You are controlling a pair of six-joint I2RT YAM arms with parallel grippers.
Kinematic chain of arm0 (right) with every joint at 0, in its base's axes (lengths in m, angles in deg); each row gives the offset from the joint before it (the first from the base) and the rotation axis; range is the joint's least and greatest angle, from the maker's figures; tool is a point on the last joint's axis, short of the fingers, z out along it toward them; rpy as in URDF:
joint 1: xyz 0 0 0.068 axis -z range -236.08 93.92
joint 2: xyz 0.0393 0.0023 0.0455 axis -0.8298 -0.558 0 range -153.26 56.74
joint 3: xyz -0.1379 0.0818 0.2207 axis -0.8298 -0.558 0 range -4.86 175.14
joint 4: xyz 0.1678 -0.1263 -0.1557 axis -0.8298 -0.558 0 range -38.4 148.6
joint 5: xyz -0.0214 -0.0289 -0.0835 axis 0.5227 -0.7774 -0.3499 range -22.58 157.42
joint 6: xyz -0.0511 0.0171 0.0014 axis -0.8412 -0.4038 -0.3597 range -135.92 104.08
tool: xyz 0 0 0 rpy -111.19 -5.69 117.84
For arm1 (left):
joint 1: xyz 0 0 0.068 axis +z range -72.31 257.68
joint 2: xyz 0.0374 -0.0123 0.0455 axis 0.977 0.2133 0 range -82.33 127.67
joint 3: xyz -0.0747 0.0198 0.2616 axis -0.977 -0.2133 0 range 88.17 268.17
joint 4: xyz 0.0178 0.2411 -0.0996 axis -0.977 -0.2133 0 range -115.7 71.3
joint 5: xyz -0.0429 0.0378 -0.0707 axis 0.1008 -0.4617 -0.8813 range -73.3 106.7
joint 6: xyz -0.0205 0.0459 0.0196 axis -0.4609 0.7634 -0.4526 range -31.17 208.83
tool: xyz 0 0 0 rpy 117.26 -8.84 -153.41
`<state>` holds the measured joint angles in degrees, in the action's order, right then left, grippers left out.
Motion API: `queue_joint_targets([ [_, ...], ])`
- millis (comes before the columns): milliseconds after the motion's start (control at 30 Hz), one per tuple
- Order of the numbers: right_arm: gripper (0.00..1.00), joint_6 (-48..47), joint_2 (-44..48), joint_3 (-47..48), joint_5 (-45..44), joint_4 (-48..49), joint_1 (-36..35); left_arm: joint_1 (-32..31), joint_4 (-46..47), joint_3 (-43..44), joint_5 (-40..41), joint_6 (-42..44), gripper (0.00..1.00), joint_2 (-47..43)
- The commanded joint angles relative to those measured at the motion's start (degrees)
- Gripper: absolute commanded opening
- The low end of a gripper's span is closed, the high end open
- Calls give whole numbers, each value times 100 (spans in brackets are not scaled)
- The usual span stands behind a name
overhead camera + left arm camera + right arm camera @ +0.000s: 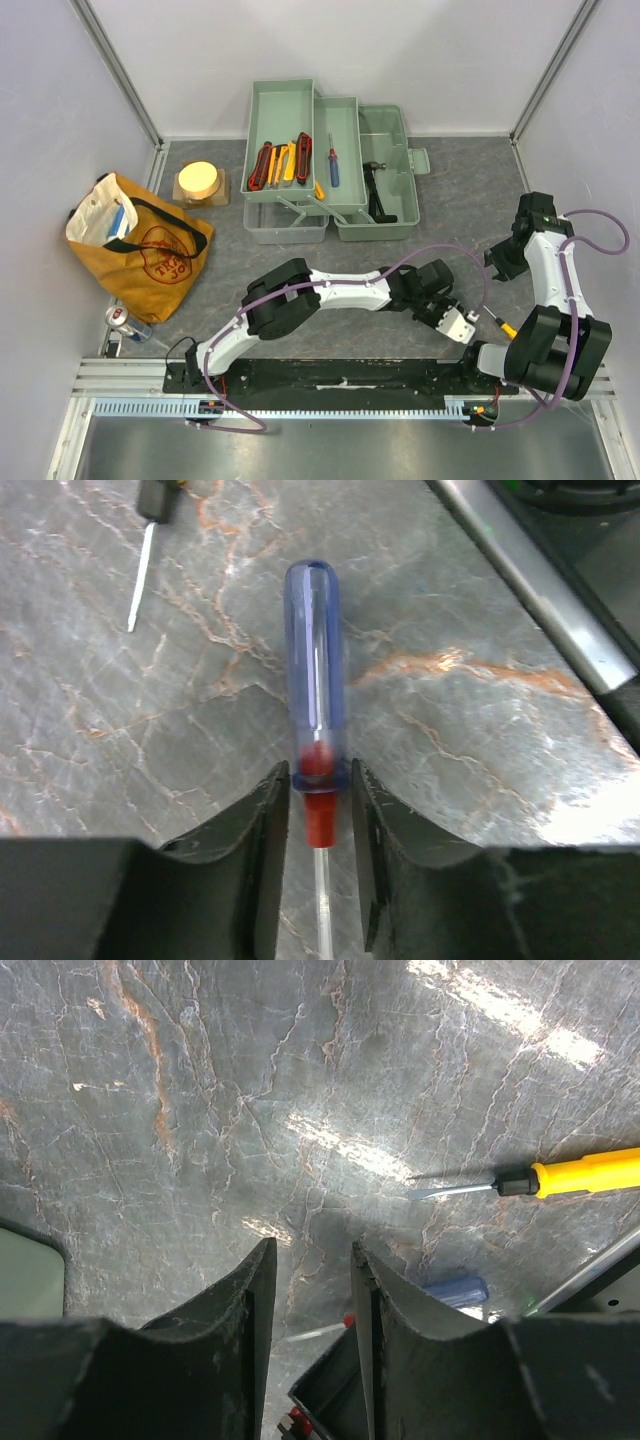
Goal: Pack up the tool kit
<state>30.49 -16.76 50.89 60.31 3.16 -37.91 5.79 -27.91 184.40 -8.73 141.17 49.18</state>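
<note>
The sage-green toolbox [392, 229] stands open at the back, its trays swung out. The left tray [283, 105] holds red, black and yellow handled tools, the middle tray a small screwdriver [333, 165], the base a black tool [377, 190]. My left gripper [462, 325] [320, 770] is low over the table, closing on the collar end of a clear blue screwdriver [315, 660], also in the right wrist view [455, 1290]. A yellow screwdriver [503, 325] [585, 1172] lies just beside it. My right gripper [498, 262] [312, 1250] hovers open and empty above the table.
A yellow-orange cloth bag [140, 245] sits at the left with a round wooden item [200, 180] behind it and a can [125, 320] in front. The metal rail [340, 375] and the right arm's base [443, 379] lie close to my left gripper.
</note>
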Motion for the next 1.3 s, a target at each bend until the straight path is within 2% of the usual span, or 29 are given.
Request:
queue_joint_targets([
  [0, 42, -1, 55, 6, 87, 77, 11, -52, -1433, 309, 47, 207, 36, 235],
  [100, 42, 26, 54, 6, 122, 103, 19, -52, -1767, 520, 12, 145, 36, 350],
  [300, 42, 87, 90, -55, 167, 112, 19, -52, -2321, 959, 143, -30, 51, 648],
  [433, 42, 140, 133, -90, 184, 104, 20, -52, -2673, 1170, 196, -101, 53, 824],
  [467, 42, 140, 125, -90, 184, 104, 20, -61, -2726, 1197, 205, -127, 51, 859],
  [533, 42, 149, 99, -81, 210, 104, 20, -52, -2814, 1241, 188, -171, 39, 903],
  [600, 42, 149, 55, -64, 210, 104, 28, -61, -2910, 1285, 188, -224, 19, 930],
  [633, 42, 149, 37, -55, 193, 112, 20, -61, -2946, 1302, 196, -241, 4, 921],
  [667, 42, 149, 46, -55, 175, 112, 20, -52, -2955, 1302, 214, -259, 2, 904],
  [767, 42, 184, 46, -38, 88, 112, 28, -52, -2911, 1285, 546, -329, 2, 842],
  [900, 43, 237, 63, 24, 35, 130, 81, 26, -2788, 1049, 1513, -487, 2, 571],
  [1100, 43, 219, 46, 279, -62, 209, 186, 553, -2270, -190, 1295, -742, 2, -930],
  [1267, 43, 324, 19, 261, 69, 358, 239, 949, -2181, -710, 1295, -856, 2, -1986],
])
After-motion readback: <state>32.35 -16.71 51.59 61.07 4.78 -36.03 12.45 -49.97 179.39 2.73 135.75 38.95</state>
